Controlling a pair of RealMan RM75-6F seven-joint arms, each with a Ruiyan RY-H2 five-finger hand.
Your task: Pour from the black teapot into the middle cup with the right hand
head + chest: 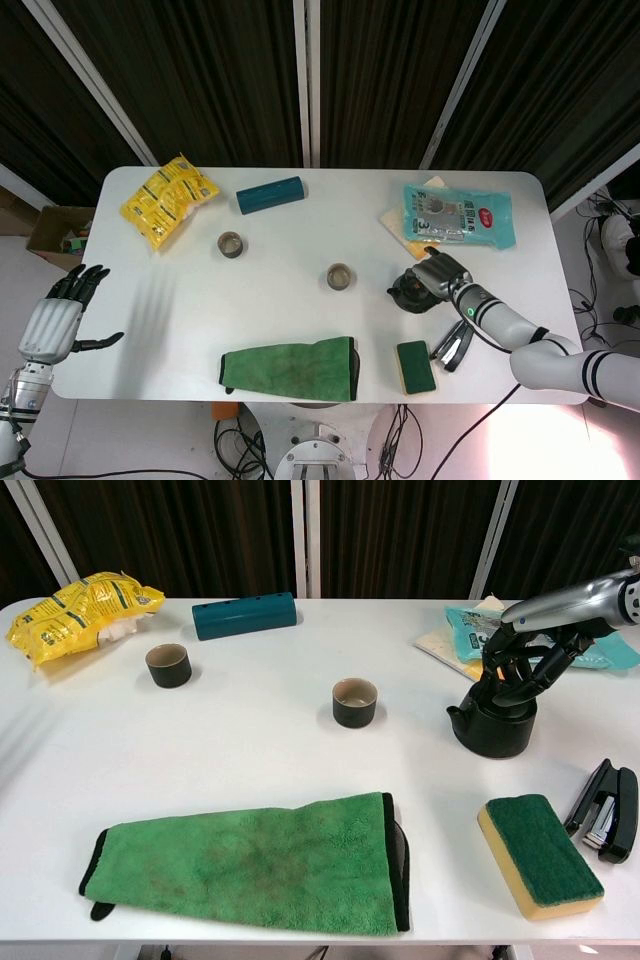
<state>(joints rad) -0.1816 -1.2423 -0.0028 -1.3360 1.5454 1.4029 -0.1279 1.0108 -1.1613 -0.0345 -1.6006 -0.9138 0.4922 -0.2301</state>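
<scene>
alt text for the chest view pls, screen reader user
The right hand reaches down over the black teapot standing on the white table, fingers around its lid. A dark cup stands left of it, with a green cloth in front.

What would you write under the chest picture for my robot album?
Right hand closes over the black teapot, beside the middle cup.
</scene>
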